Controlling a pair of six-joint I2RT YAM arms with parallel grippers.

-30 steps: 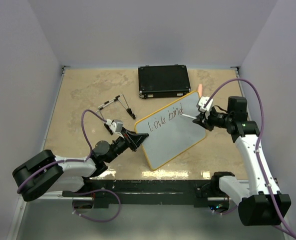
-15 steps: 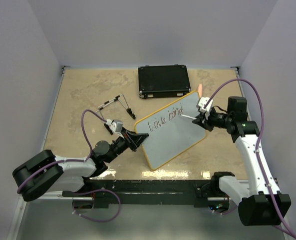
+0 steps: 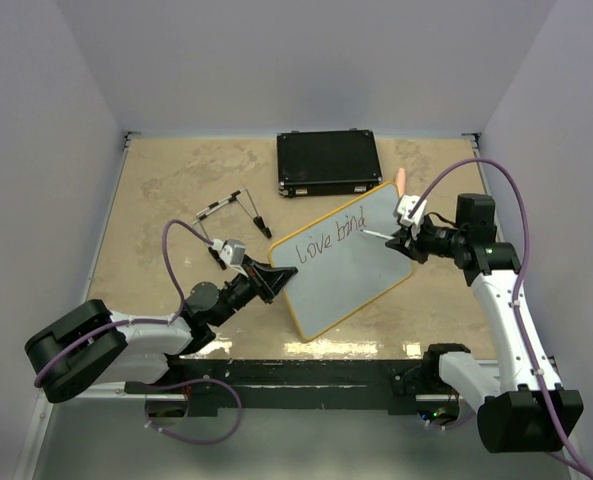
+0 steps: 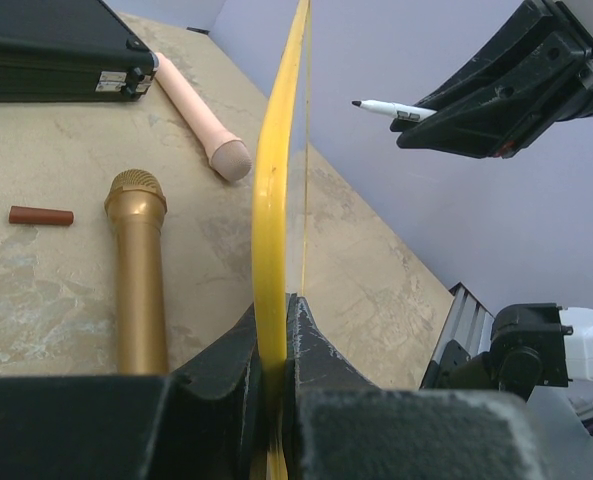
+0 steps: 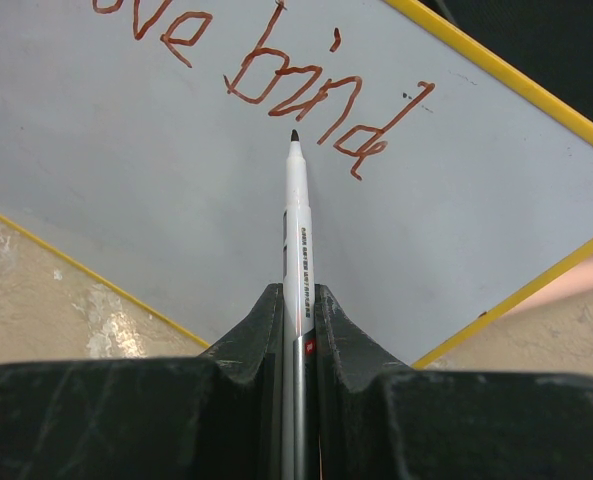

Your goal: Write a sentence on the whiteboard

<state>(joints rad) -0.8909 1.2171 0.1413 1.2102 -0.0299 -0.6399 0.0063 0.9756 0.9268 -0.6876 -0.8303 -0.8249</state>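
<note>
Your left gripper point(image 3: 274, 281) is clamped on the yellow frame of the whiteboard point(image 3: 346, 270) at its left edge and holds the board tilted up off the counter point(image 3: 161, 180). The board sits right of the counter's middle, just in front of the black case point(image 3: 328, 162) at the far edge. Your right gripper point(image 3: 402, 238) is closed around a white marker point(image 5: 297, 230), whose dark tip points at the board just under the word "bind". From the left wrist, the tip stands a little clear of the board's face. The sentence point(image 3: 328, 236) so far reads "love bind", slanting up toward the far right corner. Behind the board lie a gold microphone point(image 4: 139, 270), a pink microphone point(image 4: 201, 115) and a small red-brown cap point(image 4: 41, 215).
</note>
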